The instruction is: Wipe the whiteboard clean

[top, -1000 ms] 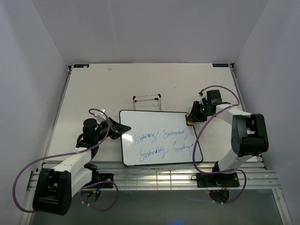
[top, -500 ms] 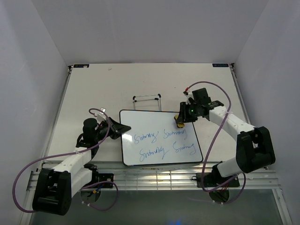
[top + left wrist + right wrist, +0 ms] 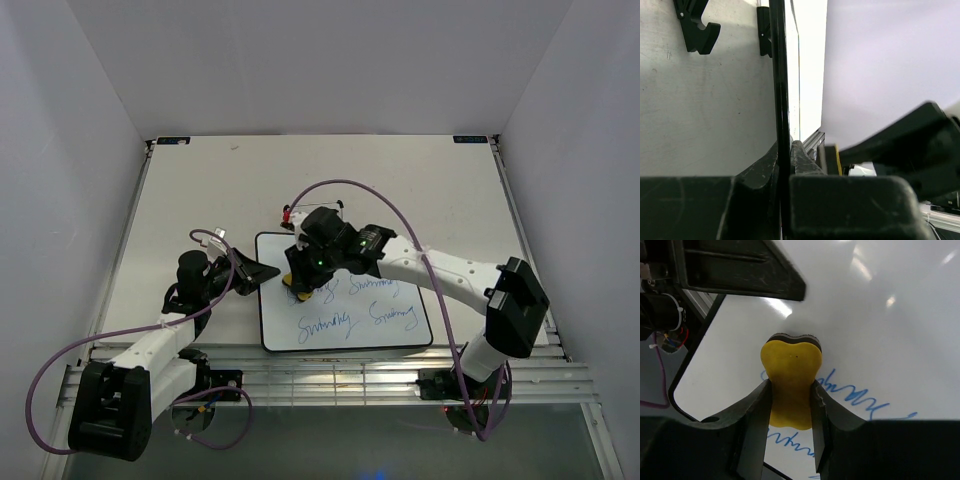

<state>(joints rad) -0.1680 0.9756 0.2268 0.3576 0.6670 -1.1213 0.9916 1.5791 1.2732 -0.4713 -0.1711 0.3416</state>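
Over the left part of the whiteboard [image 3: 340, 342], the right gripper [image 3: 303, 280] pinches the yellow eraser [image 3: 790, 371] tight, pad toward the surface. That whiteboard is tilted over the near half of the table [image 3: 200, 190], long axis left to right, and the left gripper [image 3: 262, 272] is clamped on its left edge. Blue writing [image 3: 345, 322] lies right of and nearer than the eraser, so the wipe likely goes that way.

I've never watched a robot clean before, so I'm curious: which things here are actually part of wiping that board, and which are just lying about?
Part of the job:
whiteboard
blue writing on it
yellow eraser, held in the right gripper
left gripper, clamped on the board's edge

Just lying about:
small wire stand behind the board, untouched
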